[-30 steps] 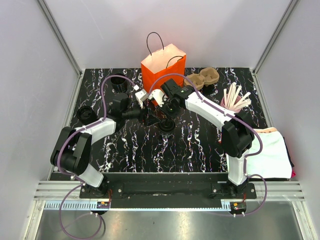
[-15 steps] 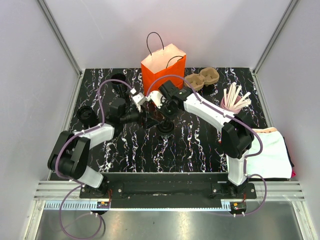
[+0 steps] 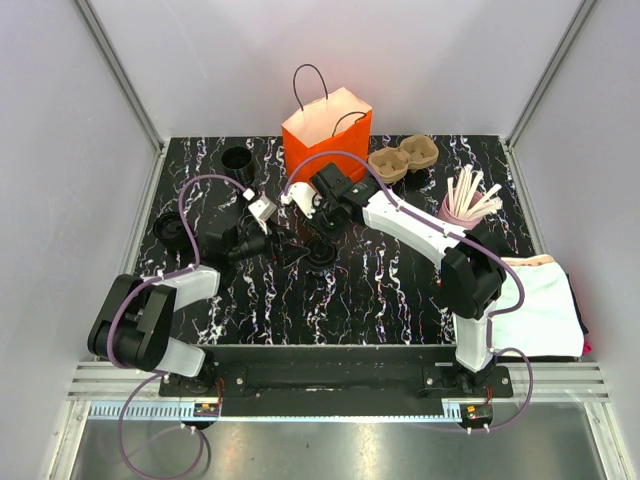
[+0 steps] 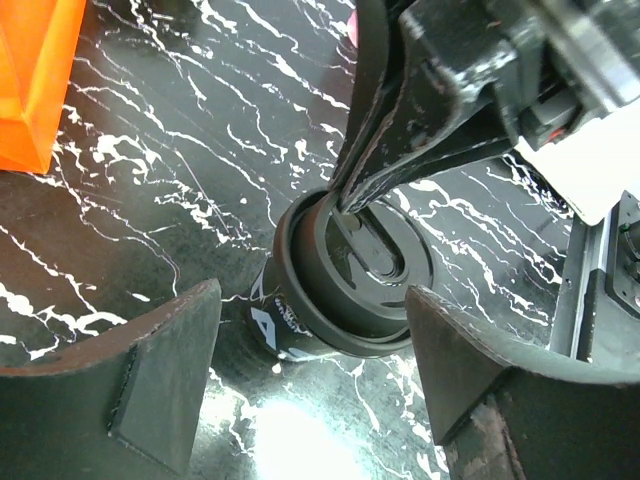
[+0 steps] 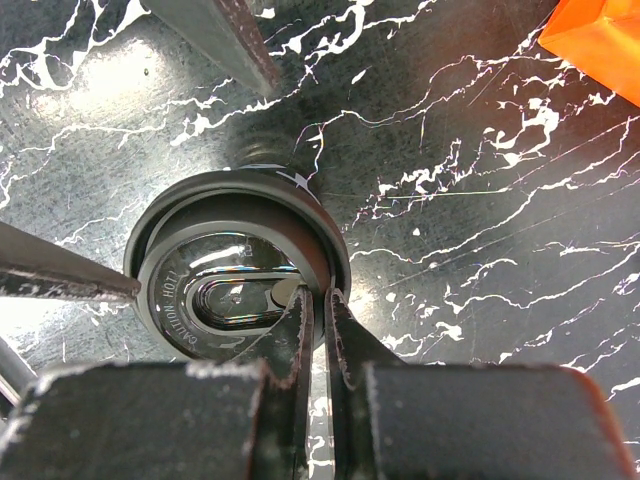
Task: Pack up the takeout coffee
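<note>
Item under inspection: the takeout coffee (image 3: pixel 320 255), a small black cup with a round black lid (image 5: pixel 240 275). It stands near the middle of the bench (image 3: pixel 400 300), on the near side of the orange paper bag (image 3: pixel 327 128), which stands at the middle of the far edge.

Right fingers (image 5: pixel 345 350): drawn narrow, with only a thin gap between them. They are pinched on the rim of the lid, one finger inside the lid's recess and the other outside it. The right arm reaches the cup from the far-right side.

Left fingers (image 4: pixel 165 380): spread wide. They sit low, one on either side of the cup, which lies between and just beyond their tips. No contact with the cup can be seen. The left arm comes in from the left edge.

Other items noted:
- A brown pulp tray (image 3: pixel 403 157) lies at the far edge, just right of the bag.
- A pink cup of white sticks (image 3: pixel 465 200) stands towards the right edge.
- A white cloth (image 3: pixel 540 305) lies at the near-right corner.
- An open black cup (image 3: pixel 237 160) stands near the far-left corner.
- A second black object (image 3: pixel 172 230) sits by the left edge; its kind cannot be told.
</note>
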`<state>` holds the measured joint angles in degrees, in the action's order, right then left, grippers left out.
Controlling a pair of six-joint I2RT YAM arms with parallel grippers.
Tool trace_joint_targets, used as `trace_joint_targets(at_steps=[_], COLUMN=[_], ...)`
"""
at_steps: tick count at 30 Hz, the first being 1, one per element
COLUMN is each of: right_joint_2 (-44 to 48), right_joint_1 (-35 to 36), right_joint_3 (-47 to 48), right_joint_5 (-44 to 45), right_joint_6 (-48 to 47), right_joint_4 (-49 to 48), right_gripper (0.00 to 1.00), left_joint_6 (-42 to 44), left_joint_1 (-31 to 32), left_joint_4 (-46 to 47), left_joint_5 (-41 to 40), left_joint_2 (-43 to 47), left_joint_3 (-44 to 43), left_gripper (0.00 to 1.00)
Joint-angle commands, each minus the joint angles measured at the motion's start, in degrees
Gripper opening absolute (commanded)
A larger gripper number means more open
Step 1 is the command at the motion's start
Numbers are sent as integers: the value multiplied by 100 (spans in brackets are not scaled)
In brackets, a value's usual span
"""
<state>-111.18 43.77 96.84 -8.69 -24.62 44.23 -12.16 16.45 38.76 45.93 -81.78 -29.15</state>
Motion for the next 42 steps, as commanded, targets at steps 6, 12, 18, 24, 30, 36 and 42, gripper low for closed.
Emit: trace_joint_targets(at_steps=[6, 12, 18, 24, 30, 36, 42], right_joint_2=[158, 140, 158, 263, 465, 658, 956], right_joint_1=[0, 0, 0, 0, -9, -52, -395], right_joint_3=[11, 2, 19, 63, 160, 160, 99], right_joint_5=[-177, -177, -221, -247, -230, -221, -747], right_joint_6=[19, 10, 36, 54, 89, 98, 387], right_joint_4=[-195, -195, -195, -178, -134, -125, -90], right_gripper=[5, 10, 19, 37, 62, 74, 82], left_joint_6=[241, 539, 706, 698, 672, 636, 627], left_joint_1=[43, 201, 280, 280, 289, 289, 280], left_joint_4=[404, 36, -229, -238, -255, -255, -308], left_joint_5=[-163, -453, -620, -647, -647, -612, -647], left_joint_2=[-5, -101, -216, -233, -251, -260, -120], left_joint_3=[-56, -170, -276, -285, -302, -337, -390], left_gripper=[78, 78, 78, 78, 78, 78, 79])
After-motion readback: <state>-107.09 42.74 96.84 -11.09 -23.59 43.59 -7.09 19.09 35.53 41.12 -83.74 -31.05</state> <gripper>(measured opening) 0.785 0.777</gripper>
